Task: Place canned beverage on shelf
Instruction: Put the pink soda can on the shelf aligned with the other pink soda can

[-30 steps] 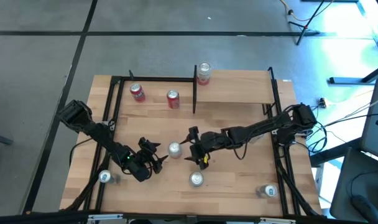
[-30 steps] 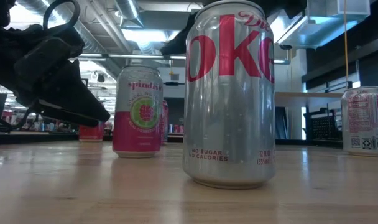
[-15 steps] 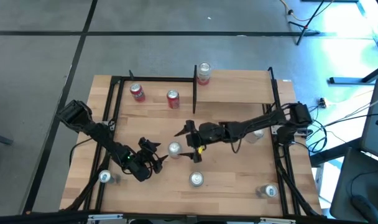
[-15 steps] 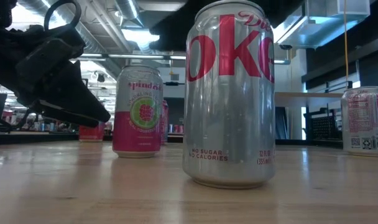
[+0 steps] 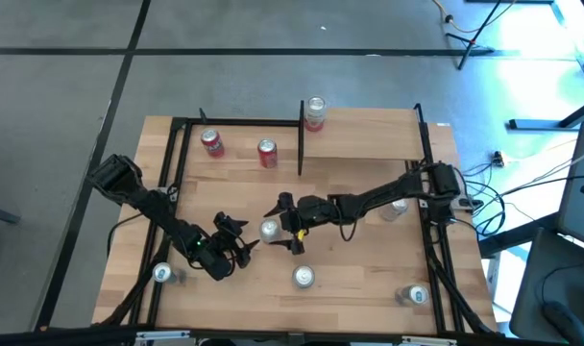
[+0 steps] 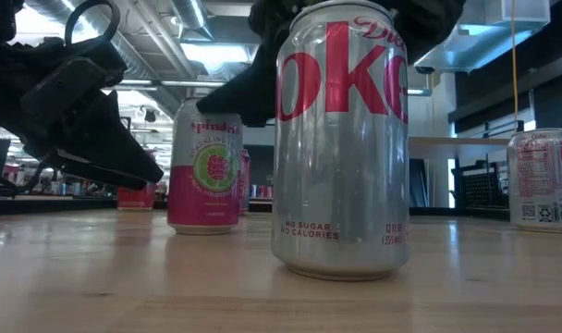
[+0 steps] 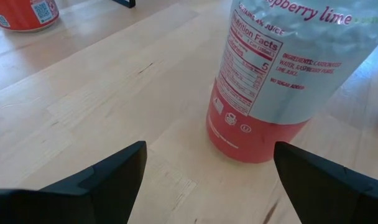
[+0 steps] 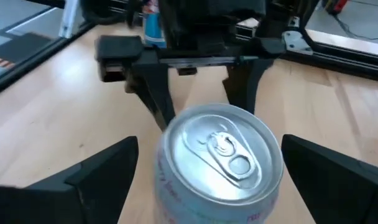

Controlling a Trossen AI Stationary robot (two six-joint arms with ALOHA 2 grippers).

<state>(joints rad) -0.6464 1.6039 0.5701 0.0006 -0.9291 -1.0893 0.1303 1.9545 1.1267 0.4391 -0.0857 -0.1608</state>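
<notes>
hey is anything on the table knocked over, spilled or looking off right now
Nothing stands out. Every can in the high view stands upright, with no spill on the table. The open right gripper straddles the raspberry lime can at mid-table without closing on it, and the open left gripper faces that can from the other side.

Silver can (image 6: 341,139) with red lettering; pink, seemingly green-spotted can (image 6: 204,166).

Wood tabletop (image 5: 369,269) carries upright cans (image 5: 303,278), raised shelf (image 5: 369,135)
</notes>
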